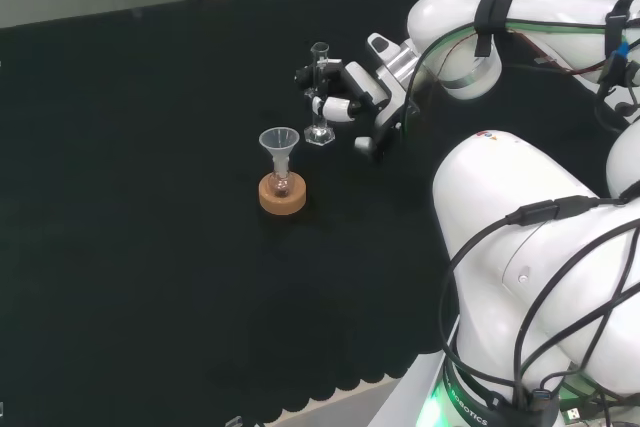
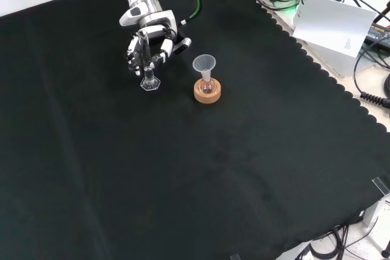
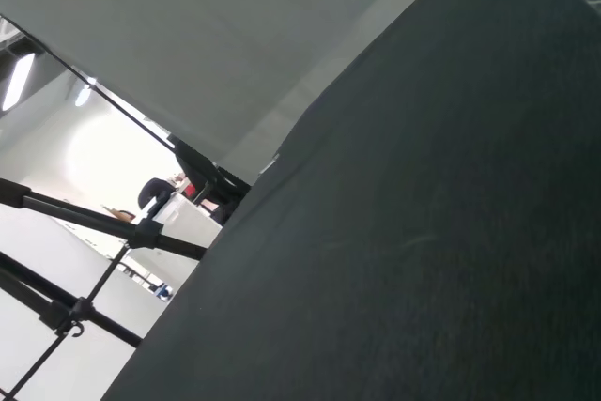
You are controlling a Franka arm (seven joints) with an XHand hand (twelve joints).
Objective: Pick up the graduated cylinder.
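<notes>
The graduated cylinder, a slim clear tube on a hexagonal foot, stands upright on the black cloth. The hand comes at it from the right in the head view, and its fingers curl round the tube's middle. In the front view the hand reaches down from the top and wraps the cylinder above its foot. The foot looks to be resting on the cloth.
A clear funnel sits in a small flask on a cork ring, just in front of the cylinder in the head view, and to its right in the front view as funnel and ring. The arm's white links fill the head view's right.
</notes>
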